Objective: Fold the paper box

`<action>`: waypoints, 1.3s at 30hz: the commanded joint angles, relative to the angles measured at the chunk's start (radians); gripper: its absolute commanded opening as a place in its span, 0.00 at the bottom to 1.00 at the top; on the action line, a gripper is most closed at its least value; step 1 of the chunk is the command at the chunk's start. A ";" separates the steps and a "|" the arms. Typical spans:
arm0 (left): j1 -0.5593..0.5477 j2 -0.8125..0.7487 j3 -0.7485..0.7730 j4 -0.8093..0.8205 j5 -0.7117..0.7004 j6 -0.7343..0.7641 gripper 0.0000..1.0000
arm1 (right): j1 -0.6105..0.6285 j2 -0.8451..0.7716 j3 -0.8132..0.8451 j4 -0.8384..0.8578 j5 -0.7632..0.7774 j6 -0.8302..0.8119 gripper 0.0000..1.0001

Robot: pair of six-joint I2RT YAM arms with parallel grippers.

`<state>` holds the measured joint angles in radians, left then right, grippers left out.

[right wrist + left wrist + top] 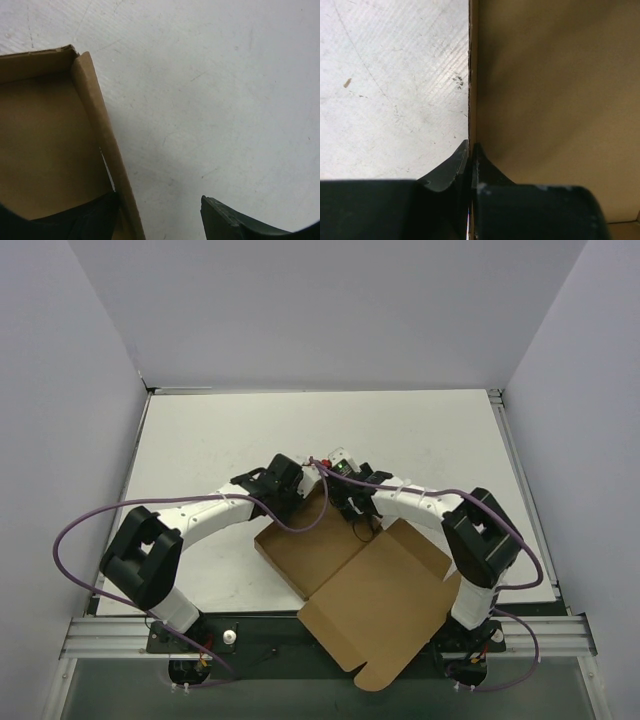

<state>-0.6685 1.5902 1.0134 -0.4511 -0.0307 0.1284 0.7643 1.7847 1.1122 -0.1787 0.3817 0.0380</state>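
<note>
The paper box (335,565) lay half-formed at lower centre of the top view, its open lid flap reaching past the table's (430,435) near edge. The left gripper (470,150) was clamped on one wall's thin edge. The right gripper (160,217) had its fingers apart, straddling a side wall near a corner. Bare tabletop showed beyond the box.

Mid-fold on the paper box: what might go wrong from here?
1. The left gripper pinches the paper box by a wall edge; it may slip or crease.
2. The right gripper stands open astride the side wall, which may splay outward.
3. The open lid overhangs the near rail and may snag.
</note>
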 commanded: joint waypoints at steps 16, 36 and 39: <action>0.182 0.054 0.105 -0.100 -0.184 -0.199 0.00 | -0.164 -0.436 -0.025 -0.265 -0.317 0.374 0.71; 0.198 -0.131 0.048 -0.008 -0.034 -0.219 0.61 | -0.463 -0.631 -0.308 -0.262 -0.546 0.569 0.72; 0.198 -0.121 0.042 -0.008 -0.028 -0.217 0.60 | -0.510 -0.659 -0.362 -0.232 -0.569 0.571 0.72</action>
<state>-0.4706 1.4757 1.0588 -0.4950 -0.0875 -0.0902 0.3107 1.1759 0.8024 -0.4187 -0.1207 0.5850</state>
